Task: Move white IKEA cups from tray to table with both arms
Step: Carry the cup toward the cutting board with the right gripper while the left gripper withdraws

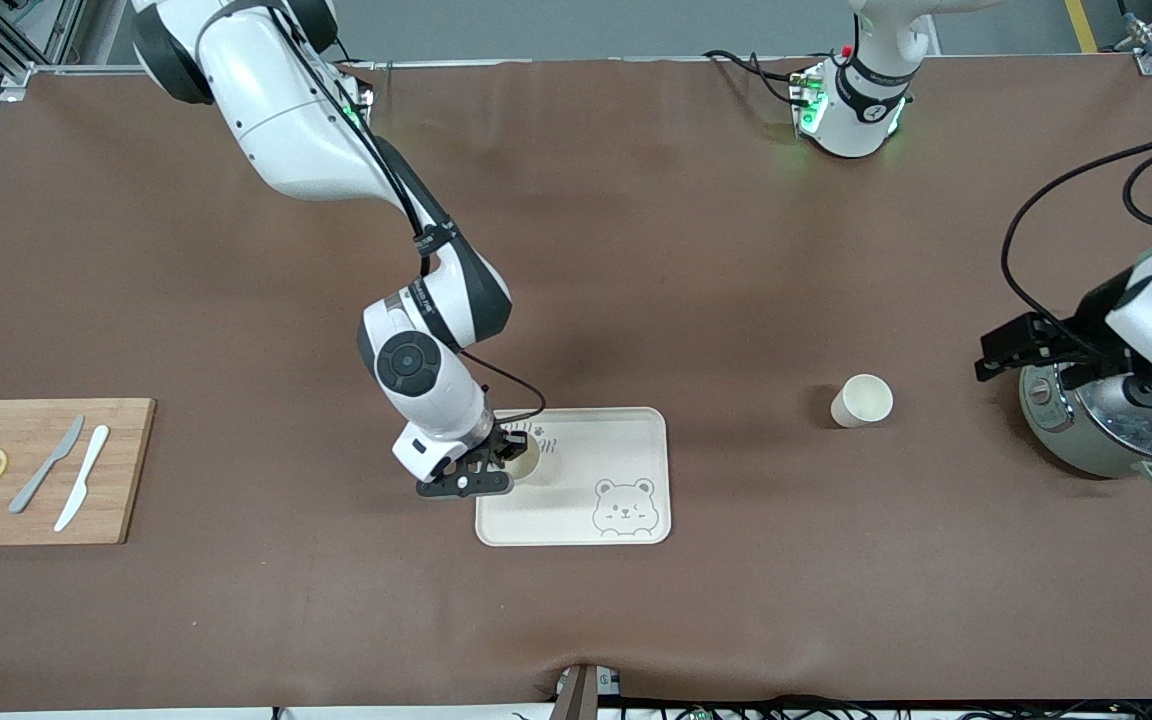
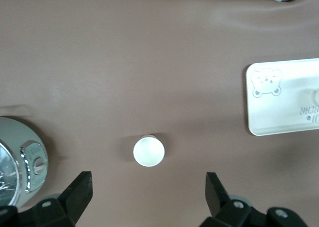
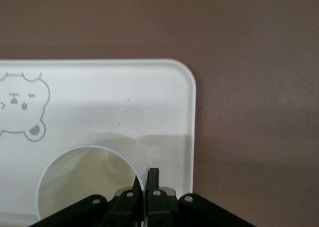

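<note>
The right end effector (image 1: 492, 470) is pinched shut on the rim of the cup (image 1: 524, 455) in the tray (image 1: 626, 430), at its corner toward the right arm. Judged best: lift straight up, keeping the cup level, clear the tray lip, then move over bare counter (image 1: 636, 250). The other cup (image 1: 862, 401) stands on the counter toward the left arm's end, with the left end effector (image 2: 148, 187) wide open and empty above it, waiting. Only the right wrist view shows one finger inside the rim and one outside.
</note>
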Controlling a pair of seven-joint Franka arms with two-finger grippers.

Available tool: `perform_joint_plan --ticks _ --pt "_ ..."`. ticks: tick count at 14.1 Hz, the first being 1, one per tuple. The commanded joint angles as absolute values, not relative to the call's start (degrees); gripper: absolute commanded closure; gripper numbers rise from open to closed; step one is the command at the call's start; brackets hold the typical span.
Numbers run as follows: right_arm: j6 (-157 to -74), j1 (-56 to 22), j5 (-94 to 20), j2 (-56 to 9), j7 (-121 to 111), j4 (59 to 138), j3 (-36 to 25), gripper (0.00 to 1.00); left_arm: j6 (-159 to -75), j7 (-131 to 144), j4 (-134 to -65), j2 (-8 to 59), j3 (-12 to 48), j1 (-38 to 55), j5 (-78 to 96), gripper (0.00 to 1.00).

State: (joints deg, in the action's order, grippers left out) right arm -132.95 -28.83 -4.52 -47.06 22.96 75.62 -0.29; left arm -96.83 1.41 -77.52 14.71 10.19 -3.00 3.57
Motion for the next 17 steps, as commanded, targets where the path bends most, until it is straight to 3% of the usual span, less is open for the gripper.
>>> perform_joint_plan --ticks 1,3,10,17 --pt "-127.38 -25.24 -4.57 -42.81 16.38 76.55 0.26 1.00 -96.59 2.28 -79.01 12.92 10.90 -3.17 2.29 0.00" --pt "-124.38 -23.04 -4.57 -40.36 11.54 77.69 0.18 1.00 -96.68 3.34 -78.58 12.48 10.90 -3.34 2.11 0.00" --pt "-124.11 -14.78 -4.39 -27.61 -5.78 92.71 0.00 1.00 -96.16 2.90 -78.75 11.52 10.63 -3.78 -0.26 0.00" --pt "-126.20 -1.78 -5.10 -25.75 -28.70 96.85 0.18 1.00 -88.07 3.34 -80.59 8.35 9.15 -0.55 -0.70 0.00"
